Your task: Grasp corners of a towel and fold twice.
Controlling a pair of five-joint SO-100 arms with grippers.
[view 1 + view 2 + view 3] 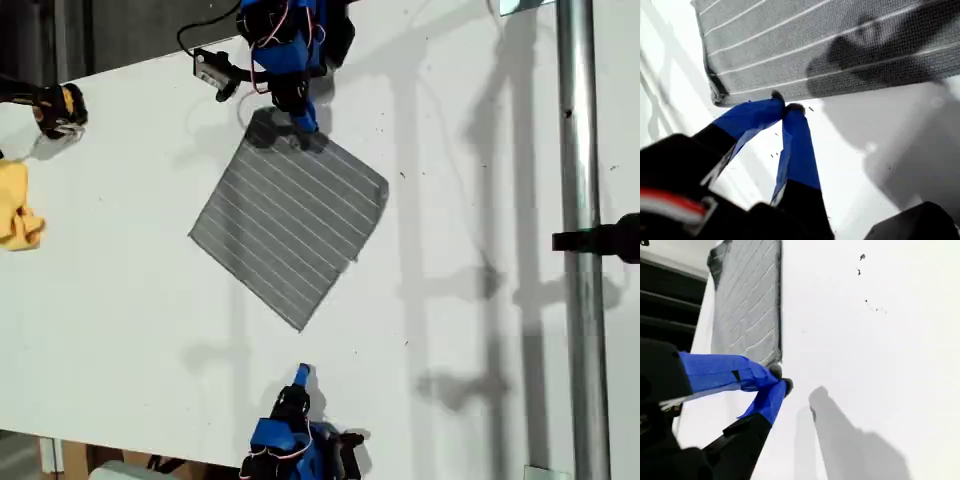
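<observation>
The towel (290, 220), grey with thin pale stripes, lies flat on the white table, turned like a diamond in the exterior view. My first gripper (305, 125) comes in from the exterior view's top. It is shut, tips together, just off the towel's upper edge beside the far corner (258, 122). The first wrist view shows those tips (786, 107) meeting above the table next to the towel's edge (815, 45). My second gripper (302, 375) is shut and stands a little short of the near corner (300, 326). Its wrist view shows the gripper (781, 380) by the towel's tip (747, 305).
A yellow cloth (15, 215) lies at the exterior view's left edge, with a black and yellow device (55, 108) above it. A metal pole (580, 250) with a black clamp (600, 240) runs down the exterior view's right side.
</observation>
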